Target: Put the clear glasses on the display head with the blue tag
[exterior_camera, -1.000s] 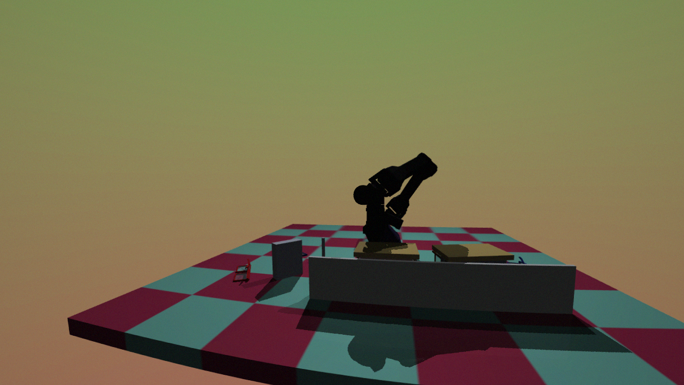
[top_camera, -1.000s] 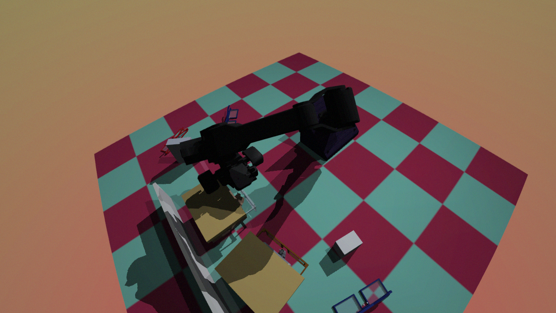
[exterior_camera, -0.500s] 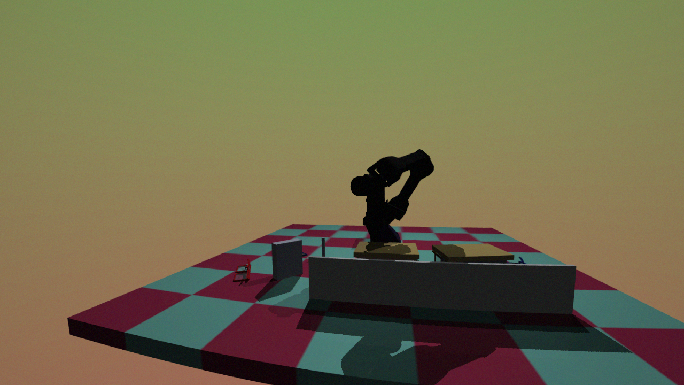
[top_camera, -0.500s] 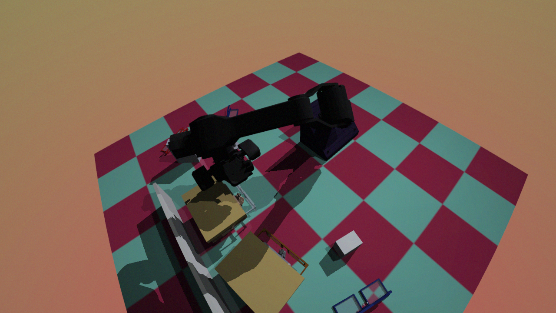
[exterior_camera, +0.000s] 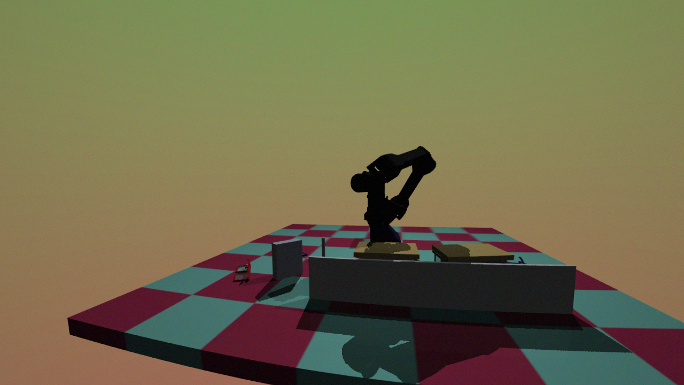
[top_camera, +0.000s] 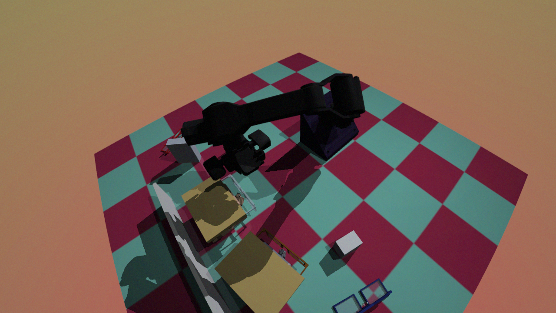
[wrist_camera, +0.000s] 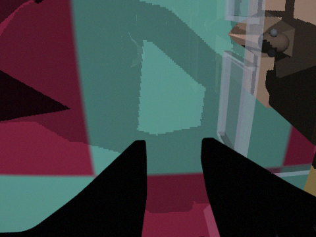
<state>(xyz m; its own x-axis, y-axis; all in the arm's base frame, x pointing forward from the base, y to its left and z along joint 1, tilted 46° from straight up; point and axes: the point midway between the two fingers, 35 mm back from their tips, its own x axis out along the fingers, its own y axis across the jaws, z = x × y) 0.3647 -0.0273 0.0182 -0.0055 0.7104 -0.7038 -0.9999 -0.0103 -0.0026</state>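
The crimson-and-teal checkered tabletop (top_camera: 388, 178) (exterior_camera: 248, 330) carries a black six-joint arm (top_camera: 276, 105) (exterior_camera: 411, 184) and a long, low grey panel (top_camera: 186, 245) (exterior_camera: 440, 285). Two display heads under flat tan tops stand beside the panel: a larger-topped head (top_camera: 264, 272) (exterior_camera: 471, 252), and a smaller-topped head (top_camera: 213, 210) (exterior_camera: 386, 251) (wrist_camera: 280, 36) nearer the arm. Tag colours cannot be read. The clear plastic-looking glasses (top_camera: 243, 191) (wrist_camera: 248, 108) are at the face of the smaller-topped head; seating on the nose and ears cannot be confirmed. The black gripper (top_camera: 243, 159) (exterior_camera: 377, 215) (wrist_camera: 174, 149) is partly open and grips nothing. In the wrist view the glasses lie outside its gap, just beyond the right-hand finger; their front's long axis runs up the picture, across the face, with the lens side facing away from the head.
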